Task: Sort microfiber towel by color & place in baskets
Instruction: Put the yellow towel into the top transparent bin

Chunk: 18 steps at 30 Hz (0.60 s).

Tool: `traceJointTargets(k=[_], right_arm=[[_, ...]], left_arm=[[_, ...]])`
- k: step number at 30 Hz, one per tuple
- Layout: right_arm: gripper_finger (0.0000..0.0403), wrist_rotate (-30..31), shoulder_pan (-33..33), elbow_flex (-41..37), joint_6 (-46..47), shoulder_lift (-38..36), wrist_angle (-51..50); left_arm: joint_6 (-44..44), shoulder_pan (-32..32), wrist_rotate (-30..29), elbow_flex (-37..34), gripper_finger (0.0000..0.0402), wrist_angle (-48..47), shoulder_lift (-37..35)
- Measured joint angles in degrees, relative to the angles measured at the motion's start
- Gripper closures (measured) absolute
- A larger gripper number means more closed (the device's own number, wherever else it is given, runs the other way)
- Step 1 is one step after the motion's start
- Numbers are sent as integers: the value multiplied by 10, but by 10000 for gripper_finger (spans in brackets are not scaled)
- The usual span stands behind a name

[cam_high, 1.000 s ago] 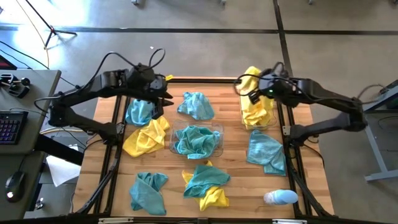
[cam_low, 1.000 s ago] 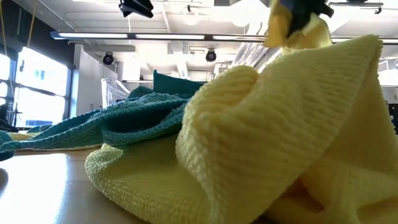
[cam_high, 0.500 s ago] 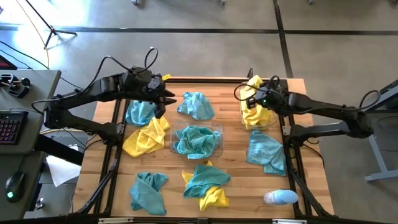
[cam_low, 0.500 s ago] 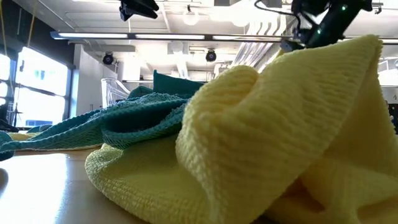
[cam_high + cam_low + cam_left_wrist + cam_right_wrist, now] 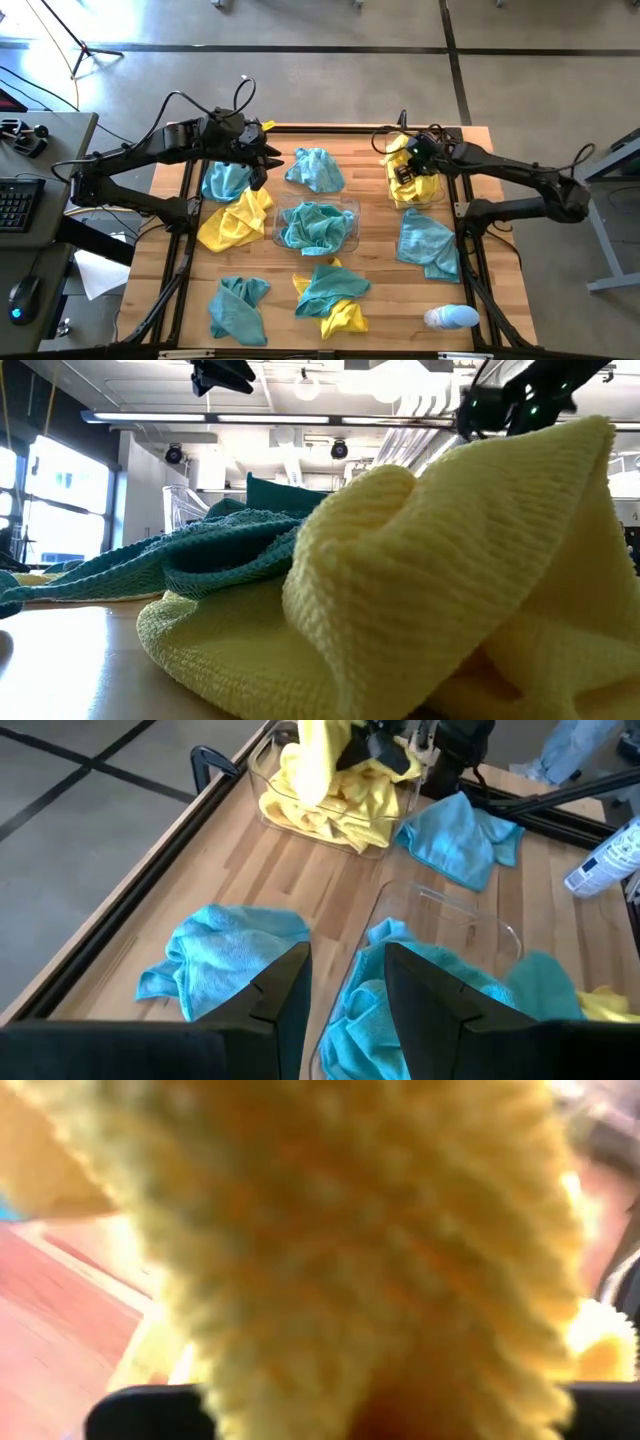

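Wooden table [image 5: 375,250]; right end effector [image 5: 405,170] pinching yellow towel [image 5: 408,185].

The table [image 5: 375,290] was pale striped wood with a black rim; yellow towels [image 5: 412,182] filled the clear basket [image 5: 392,193] at upper right; teal towels [image 5: 316,226] filled the centre basket [image 5: 352,238]; a pale blue-and-white bottle [image 5: 451,317] lay lower right.

Wooden table [image 5: 375,260]: scattered towels [image 5: 427,245], two baskets [image 5: 352,238], bottle [image 5: 451,317].
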Motion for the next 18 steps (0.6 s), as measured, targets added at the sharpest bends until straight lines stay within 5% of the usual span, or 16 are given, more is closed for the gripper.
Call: traceJointTargets(k=[10, 18], right_arm=[[397, -53, -41, 2, -8, 132, -3], [335, -66, -42, 5, -2, 159, 7]], left_arm=[[-26, 0, 0, 0, 286, -2, 0], [-33, 0, 0, 0, 286, -2, 0]])
